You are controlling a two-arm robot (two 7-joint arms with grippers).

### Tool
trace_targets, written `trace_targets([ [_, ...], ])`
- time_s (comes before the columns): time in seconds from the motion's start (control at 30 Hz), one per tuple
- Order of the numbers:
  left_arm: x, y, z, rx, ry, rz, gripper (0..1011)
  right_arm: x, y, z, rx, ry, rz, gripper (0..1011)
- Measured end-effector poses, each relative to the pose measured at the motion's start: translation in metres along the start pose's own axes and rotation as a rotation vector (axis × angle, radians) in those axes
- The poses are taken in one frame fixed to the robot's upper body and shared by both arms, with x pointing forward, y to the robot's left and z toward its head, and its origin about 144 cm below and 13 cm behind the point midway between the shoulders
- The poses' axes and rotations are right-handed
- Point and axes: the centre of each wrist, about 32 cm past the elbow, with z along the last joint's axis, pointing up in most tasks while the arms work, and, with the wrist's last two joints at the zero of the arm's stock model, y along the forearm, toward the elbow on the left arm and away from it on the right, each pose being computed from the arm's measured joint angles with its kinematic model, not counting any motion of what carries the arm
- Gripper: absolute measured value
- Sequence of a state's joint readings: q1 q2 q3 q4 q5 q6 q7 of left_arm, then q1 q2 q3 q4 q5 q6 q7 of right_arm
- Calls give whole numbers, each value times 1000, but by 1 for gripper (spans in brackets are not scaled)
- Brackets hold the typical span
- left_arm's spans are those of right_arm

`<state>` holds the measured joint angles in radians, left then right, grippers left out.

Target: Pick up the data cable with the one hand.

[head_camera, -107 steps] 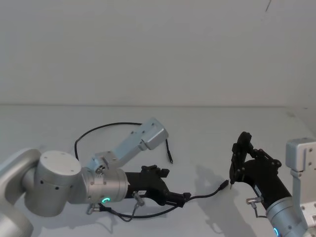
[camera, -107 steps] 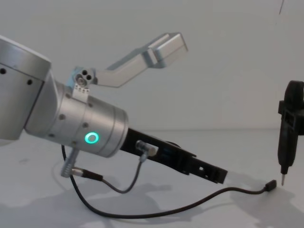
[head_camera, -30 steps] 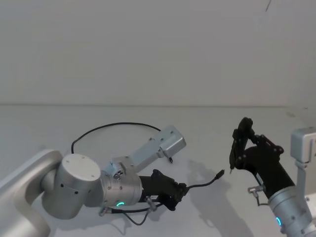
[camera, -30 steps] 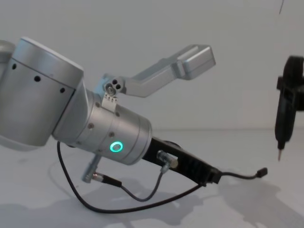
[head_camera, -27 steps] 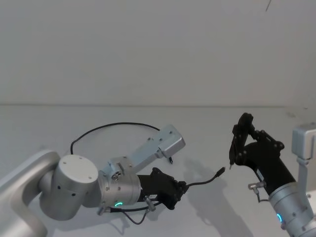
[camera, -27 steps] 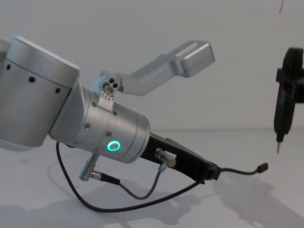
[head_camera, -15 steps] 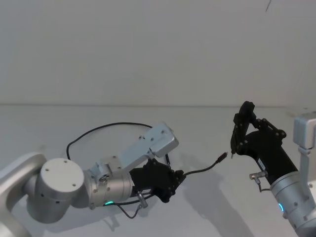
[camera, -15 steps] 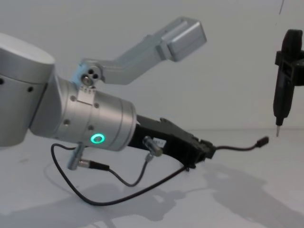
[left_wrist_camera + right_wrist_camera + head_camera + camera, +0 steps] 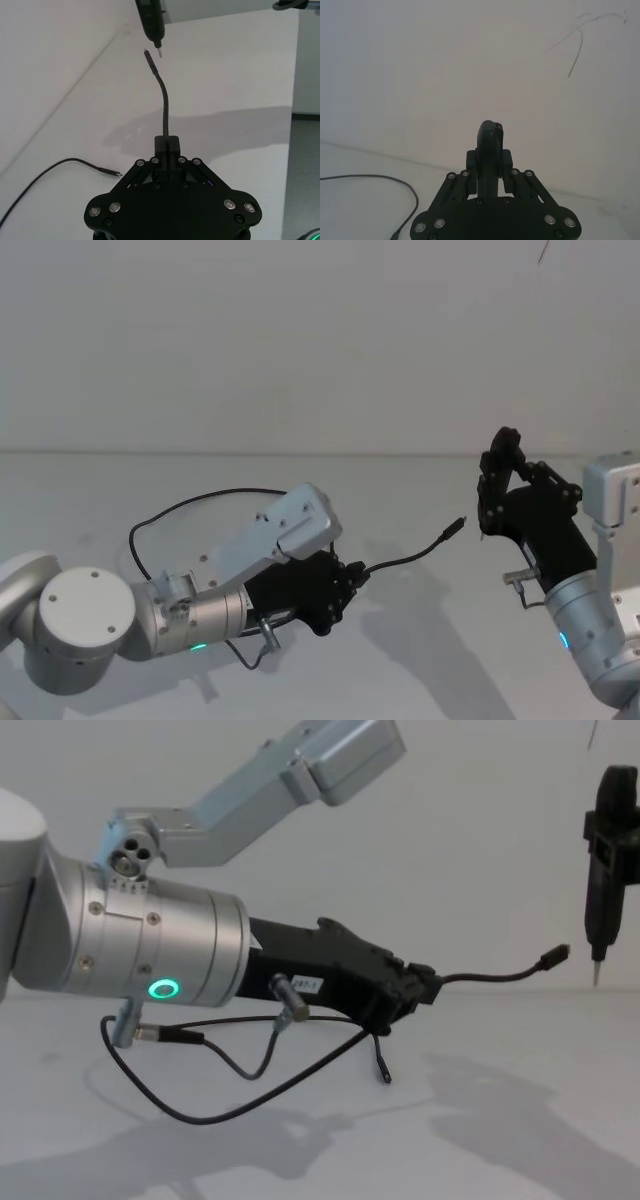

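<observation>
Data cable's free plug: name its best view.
Left wrist view: the plug lies straight ahead of the left tool gripping the data cable, near the black probe in the right tool. Head and chest views show it small, side-on; the right wrist view shows another cable stretch.

Bright, even light casts soft shadows across the table.

The data cable is stretching from the left gripper toward the black tool in the right gripper, crossing the gap between them. Bare desk is lying open beneath, while the cable's slack is looping beside the left arm.
</observation>
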<state>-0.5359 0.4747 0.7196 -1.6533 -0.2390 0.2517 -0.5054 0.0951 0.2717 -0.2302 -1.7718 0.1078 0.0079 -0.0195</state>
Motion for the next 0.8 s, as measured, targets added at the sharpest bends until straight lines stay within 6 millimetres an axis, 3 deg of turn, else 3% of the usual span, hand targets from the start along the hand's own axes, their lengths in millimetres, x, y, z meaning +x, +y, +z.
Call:
trace_targets([
  [0.8,0,9,1,-44,-52,11,35,14,-3,29,67,25,56,279],
])
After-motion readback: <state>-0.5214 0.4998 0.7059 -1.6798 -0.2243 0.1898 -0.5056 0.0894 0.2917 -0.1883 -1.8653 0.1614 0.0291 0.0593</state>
